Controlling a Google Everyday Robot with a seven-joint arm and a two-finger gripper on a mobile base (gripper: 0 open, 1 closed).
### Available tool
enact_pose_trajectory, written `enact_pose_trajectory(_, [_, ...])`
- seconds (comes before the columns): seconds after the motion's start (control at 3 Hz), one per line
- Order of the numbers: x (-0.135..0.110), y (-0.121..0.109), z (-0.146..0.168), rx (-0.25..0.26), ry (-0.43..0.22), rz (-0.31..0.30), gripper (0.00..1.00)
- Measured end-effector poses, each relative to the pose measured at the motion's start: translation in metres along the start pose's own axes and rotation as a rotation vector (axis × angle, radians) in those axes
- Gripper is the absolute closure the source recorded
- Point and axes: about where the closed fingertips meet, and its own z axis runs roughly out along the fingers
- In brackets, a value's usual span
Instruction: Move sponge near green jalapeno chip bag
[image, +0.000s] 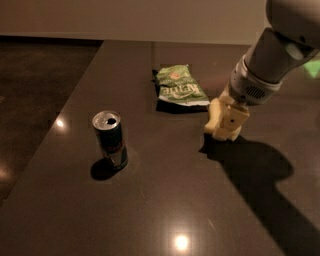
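Observation:
The green jalapeno chip bag (179, 87) lies flat at the middle back of the dark table, crinkled, with white lettering. My gripper (226, 124) is just to the right of the bag's near corner, low over the table. It is shut on the sponge (213, 116), a pale yellow foam block whose wavy left side shows beside the cream gripper body. The sponge is about a hand's width from the bag's right edge and does not touch it. The rest of the sponge is hidden by the gripper.
A dark upright drink can (110, 137) with an open top stands at the left front of the table (150, 200). My arm (270, 55) reaches in from the upper right and casts a large shadow at the right front. The table's left edge borders a dark floor.

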Motion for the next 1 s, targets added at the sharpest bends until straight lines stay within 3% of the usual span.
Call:
enact_pose_trajectory(0.33, [-0.035, -0.027, -0.006, 0.058, -0.029, -0.023, 1.00])
enact_pose_trajectory(0.67, [-0.056, -0.043, 0.001, 0.095, -0.033, -0.053, 0.85])
enact_pose_trajectory(1.0, [-0.073, -0.057, 0.018, 0.082, -0.042, -0.080, 0.53])
